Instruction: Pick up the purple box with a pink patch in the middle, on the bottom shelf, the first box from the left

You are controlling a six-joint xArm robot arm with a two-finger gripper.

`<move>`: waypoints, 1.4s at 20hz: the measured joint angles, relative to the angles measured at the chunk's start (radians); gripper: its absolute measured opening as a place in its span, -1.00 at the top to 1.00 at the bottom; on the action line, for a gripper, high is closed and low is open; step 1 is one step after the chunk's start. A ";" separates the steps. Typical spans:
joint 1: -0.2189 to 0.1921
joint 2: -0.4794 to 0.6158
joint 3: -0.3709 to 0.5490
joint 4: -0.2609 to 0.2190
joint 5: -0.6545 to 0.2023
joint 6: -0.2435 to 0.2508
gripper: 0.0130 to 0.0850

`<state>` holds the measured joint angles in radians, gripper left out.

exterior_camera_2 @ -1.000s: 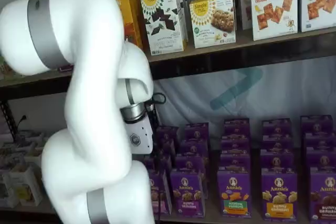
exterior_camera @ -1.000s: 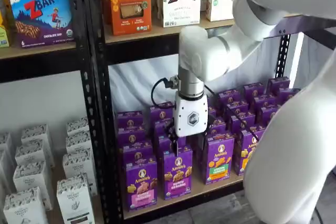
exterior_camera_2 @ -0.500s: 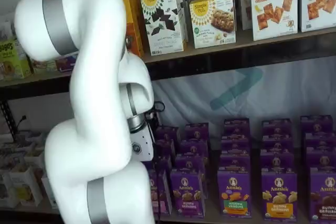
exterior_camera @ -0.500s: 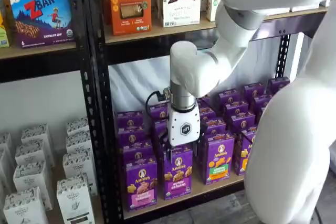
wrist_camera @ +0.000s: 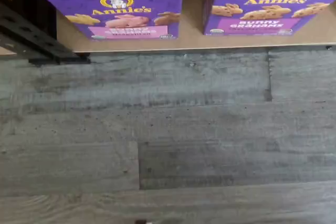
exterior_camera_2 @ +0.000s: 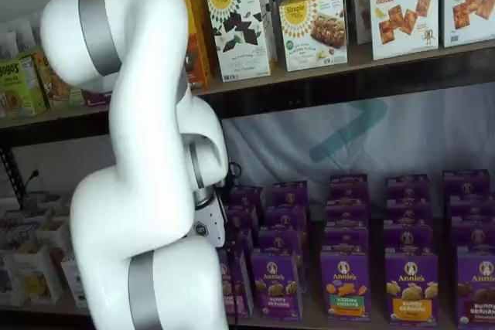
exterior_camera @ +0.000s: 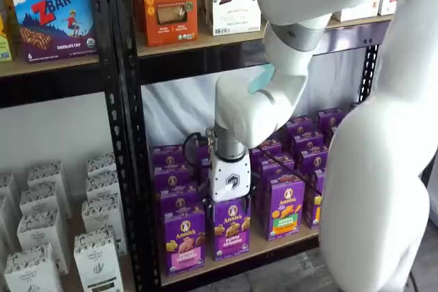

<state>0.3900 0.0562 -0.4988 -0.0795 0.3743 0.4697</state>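
The purple box with a pink patch stands upright at the left front of the bottom shelf, beside the black upright. My gripper hangs just right of it, over the top of the neighbouring purple box. Its dark fingers stand apart with that box's top showing between them, open and holding nothing. In the wrist view the purple box shows next to the black frame, and the neighbouring box stands apart from it. In a shelf view the arm hides the gripper's fingers.
Rows of purple boxes fill the shelf behind and to the right. White boxes stand in the bay to the left. Orange and white boxes sit on the board above. Grey wooden floor lies below the shelf edge.
The gripper has moved left and lower, from above the middle rows down to the front row, close to the first two boxes. Its jaws have stayed apart.
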 joint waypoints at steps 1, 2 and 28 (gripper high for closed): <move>-0.001 0.017 -0.010 -0.014 -0.010 0.013 -1.00; -0.002 0.033 -0.020 -0.029 -0.016 0.025 -1.00; -0.041 0.406 -0.332 0.085 -0.079 -0.122 -1.00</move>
<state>0.3491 0.4620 -0.8312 0.0053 0.2952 0.3481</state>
